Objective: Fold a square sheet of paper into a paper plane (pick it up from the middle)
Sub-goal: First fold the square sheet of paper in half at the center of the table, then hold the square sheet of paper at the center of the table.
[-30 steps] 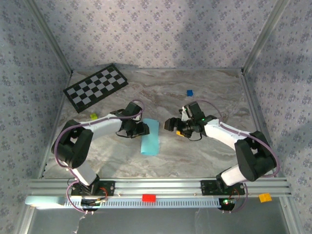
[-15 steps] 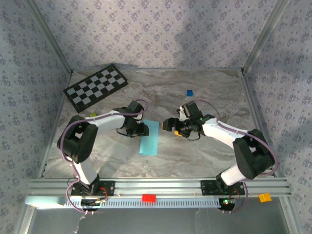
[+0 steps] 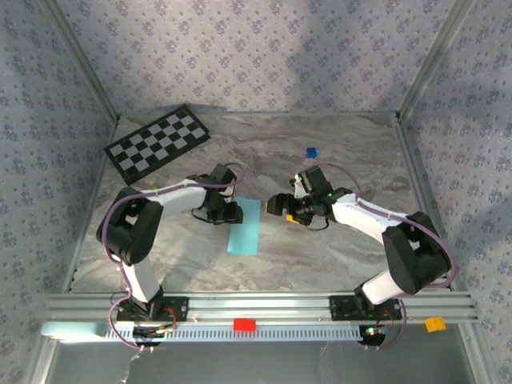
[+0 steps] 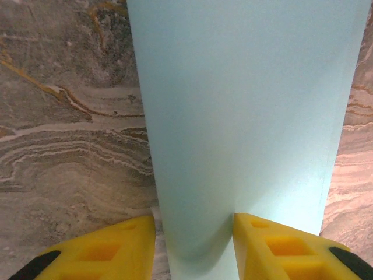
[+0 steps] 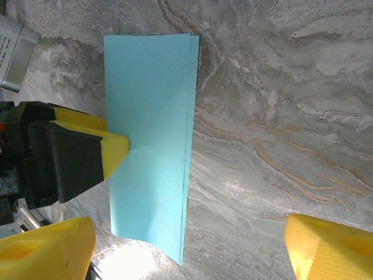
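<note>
The square sheet of paper [image 3: 245,228] lies folded in half as a narrow light-blue strip on the marble table [image 3: 336,240]. My left gripper [image 3: 232,213] is at the strip's left long edge. In the left wrist view the paper [image 4: 245,105] humps up between the yellow fingers [image 4: 116,248]. The right finger touches it, and a thin slit of table shows beside the left one, so the left gripper [image 4: 194,239] is open. My right gripper [image 3: 278,204] hovers to the right of the paper [image 5: 148,116], and this gripper [image 5: 189,251] is wide open and holds nothing.
A black-and-white checkerboard [image 3: 158,142] lies at the back left. A tiny blue cube [image 3: 311,152] sits at the back right. A red block [image 3: 244,324] and an orange block [image 3: 434,324] rest by the front rail. Patterned walls close in three sides.
The left arm has drawn its elbow in, and its jaws have narrowed around the paper's edge. The strip has shifted slightly. The right gripper has edged a little to the left.
</note>
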Motion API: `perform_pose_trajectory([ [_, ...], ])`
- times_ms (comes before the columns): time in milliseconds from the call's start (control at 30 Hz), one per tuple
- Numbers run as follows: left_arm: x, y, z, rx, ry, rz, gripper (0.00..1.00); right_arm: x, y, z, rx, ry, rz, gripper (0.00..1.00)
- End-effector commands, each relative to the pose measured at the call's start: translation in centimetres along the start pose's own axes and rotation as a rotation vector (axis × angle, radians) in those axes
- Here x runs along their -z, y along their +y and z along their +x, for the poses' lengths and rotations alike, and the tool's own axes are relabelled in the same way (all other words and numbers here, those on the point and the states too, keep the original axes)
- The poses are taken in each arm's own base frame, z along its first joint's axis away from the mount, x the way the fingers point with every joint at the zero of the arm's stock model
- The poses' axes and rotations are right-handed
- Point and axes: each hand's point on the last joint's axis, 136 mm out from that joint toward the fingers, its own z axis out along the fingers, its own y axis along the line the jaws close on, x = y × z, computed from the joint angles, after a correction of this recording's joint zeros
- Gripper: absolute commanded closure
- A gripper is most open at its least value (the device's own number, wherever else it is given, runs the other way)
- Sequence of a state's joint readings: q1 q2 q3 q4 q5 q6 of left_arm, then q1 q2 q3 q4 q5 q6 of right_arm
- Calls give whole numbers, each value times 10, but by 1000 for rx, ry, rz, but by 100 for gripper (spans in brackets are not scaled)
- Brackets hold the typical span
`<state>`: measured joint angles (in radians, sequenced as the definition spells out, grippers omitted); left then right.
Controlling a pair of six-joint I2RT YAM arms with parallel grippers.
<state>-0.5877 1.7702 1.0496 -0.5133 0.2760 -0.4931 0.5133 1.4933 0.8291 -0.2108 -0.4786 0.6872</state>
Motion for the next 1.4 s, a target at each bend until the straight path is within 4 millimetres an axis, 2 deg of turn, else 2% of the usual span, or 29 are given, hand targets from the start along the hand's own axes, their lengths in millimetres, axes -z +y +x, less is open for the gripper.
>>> perform_pose_trajectory([
  [0, -6, -7, 8, 1, 56, 43, 61, 2, 3, -1, 26, 6, 11, 14],
  [200, -7, -21, 13, 57, 67, 127, 62, 4, 2, -3, 29, -1, 15, 14],
  [433, -1, -26, 16, 122, 45, 136, 63, 5, -1, -2, 25, -1, 19, 14],
  [800, 3, -23, 14, 242, -2, 104, 65, 5, -5, -1, 17, 2, 29, 14],
  [933, 6, -16, 10, 275, -50, 82, 64, 5, -4, -1, 17, 2, 27, 14],
  [1167, 3, -8, 10, 209, -59, 33, 57, 5, -3, -2, 18, 0, 25, 14],
  [1367, 9, -7, 5, 183, -91, 20, 55, 4, -4, 0, 13, 3, 27, 14],
])
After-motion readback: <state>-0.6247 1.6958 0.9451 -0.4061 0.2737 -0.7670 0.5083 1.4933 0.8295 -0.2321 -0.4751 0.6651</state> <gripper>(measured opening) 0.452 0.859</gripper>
